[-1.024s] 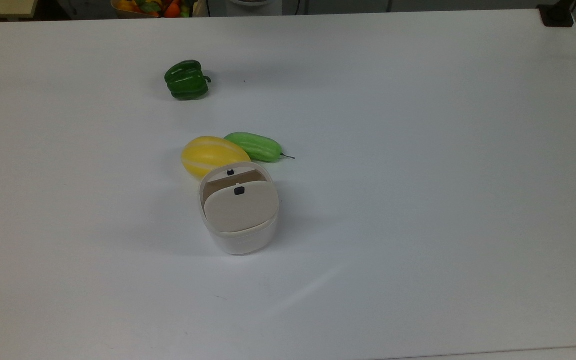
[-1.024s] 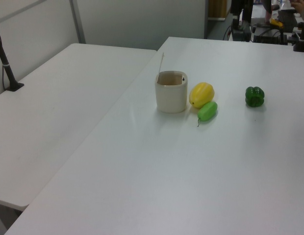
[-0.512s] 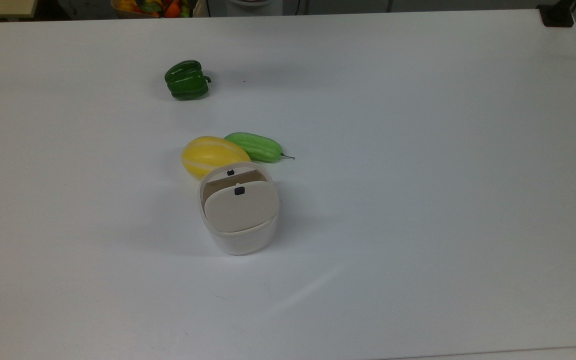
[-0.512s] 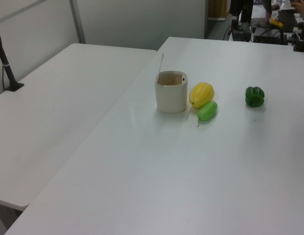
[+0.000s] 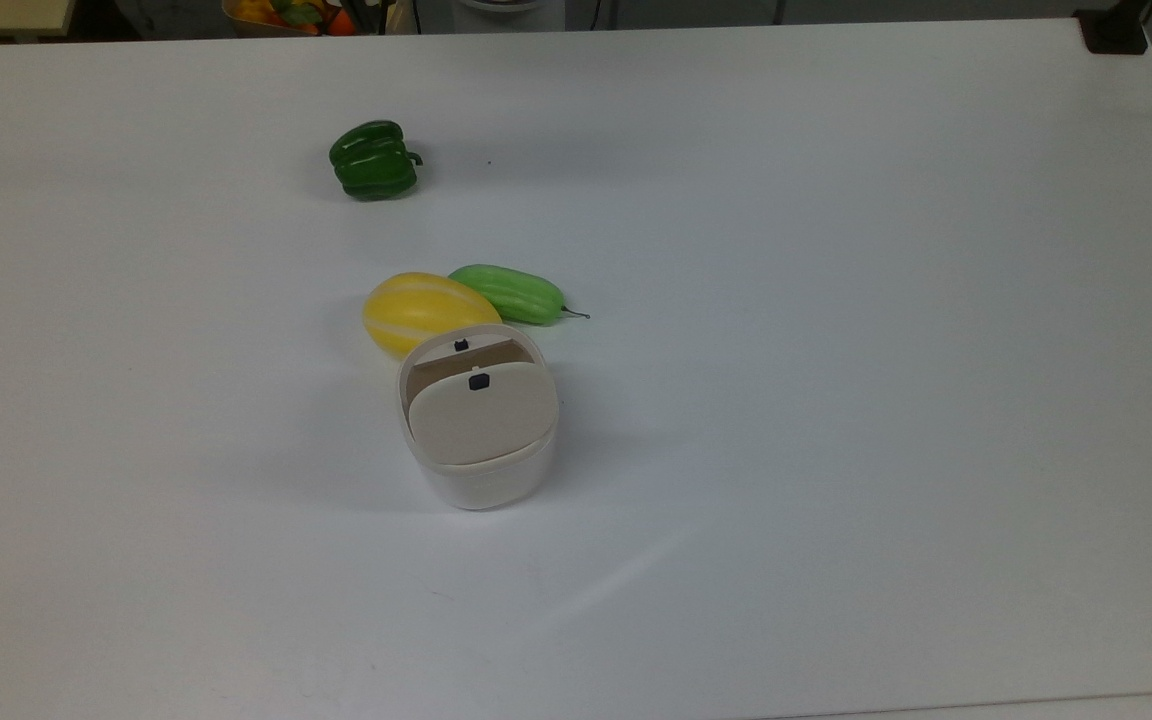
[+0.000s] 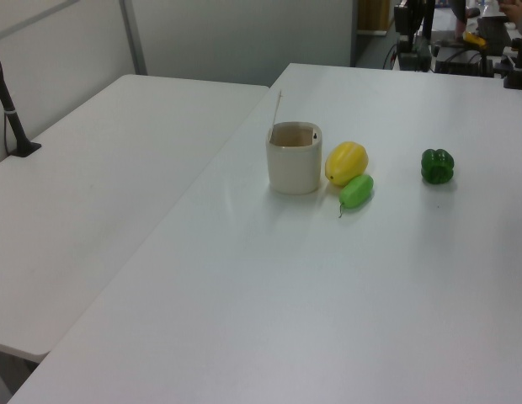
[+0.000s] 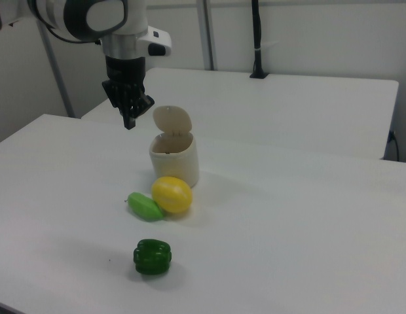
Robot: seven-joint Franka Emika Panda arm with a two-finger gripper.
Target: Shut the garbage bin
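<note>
Bin first: the garbage bin (image 5: 476,440), a small white plastic tub with rounded-square walls, stands near the middle of the white table (image 5: 836,350). Its flat beige lid (image 7: 172,120) is raised upright at one edge, so the bin is open; a small black square button (image 5: 479,381) sits on the lid. In the left view the inside of the tub (image 6: 293,135) looks beige, and whether anything lies in it cannot be told.

One yellow oval melon with pale stripes (image 5: 421,312) lies just beside the bin, touching or nearly touching its wall. One light green cucumber-shaped fruit with a thin dark stem (image 5: 510,292) lies against the melon on the top view's right. One dark green bell pepper (image 5: 373,160) rests well apart from the group, toward the table's far edge in the top view.

In the right view the black two-finger gripper (image 7: 129,121) hangs point-down above the table, high up and well away from the raised lid, touching nothing. Its fingers sit close together, tips narrow, holding nothing.
</note>
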